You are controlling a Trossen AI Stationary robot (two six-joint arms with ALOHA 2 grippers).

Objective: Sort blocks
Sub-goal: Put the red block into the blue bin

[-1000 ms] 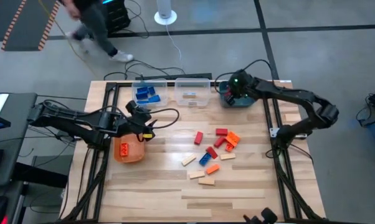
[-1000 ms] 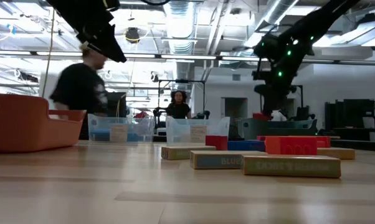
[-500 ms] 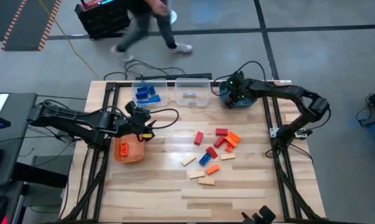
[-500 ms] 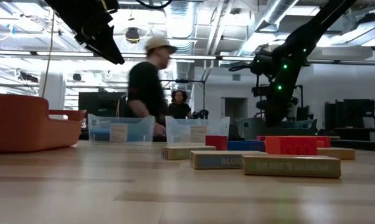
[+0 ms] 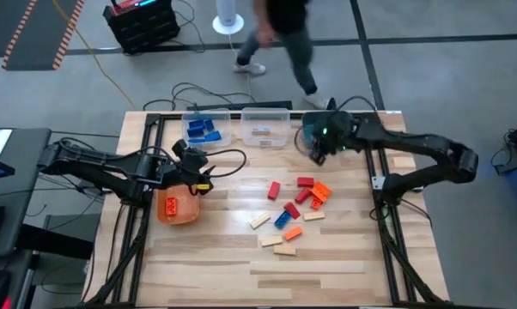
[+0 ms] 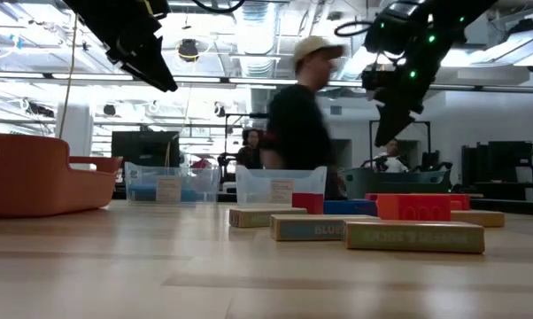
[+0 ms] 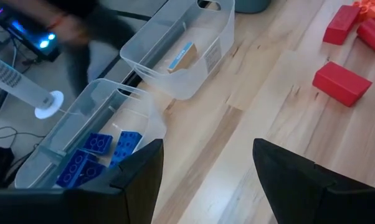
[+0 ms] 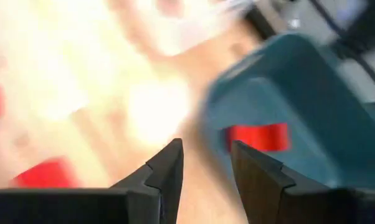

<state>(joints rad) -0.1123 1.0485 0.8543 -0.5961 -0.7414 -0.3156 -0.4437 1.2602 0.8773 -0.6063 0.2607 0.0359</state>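
Blocks clustered tight at tabletop centre. Right claw, parted and empty, beside teal bin at 1 o'clock; neighbours may be knocked during next pick. Left claw parted, empty, over orange bin.

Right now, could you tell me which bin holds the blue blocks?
The clear bin at the back left, beside the other clear bin; the blue blocks lie inside it.

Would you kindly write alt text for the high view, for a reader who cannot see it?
Loose blocks lie mid-table between two dark arms. The left gripper hovers over an orange bin; the right gripper hangs beside a teal bin. Two clear bins sit along the far edge, and a person walks past behind.
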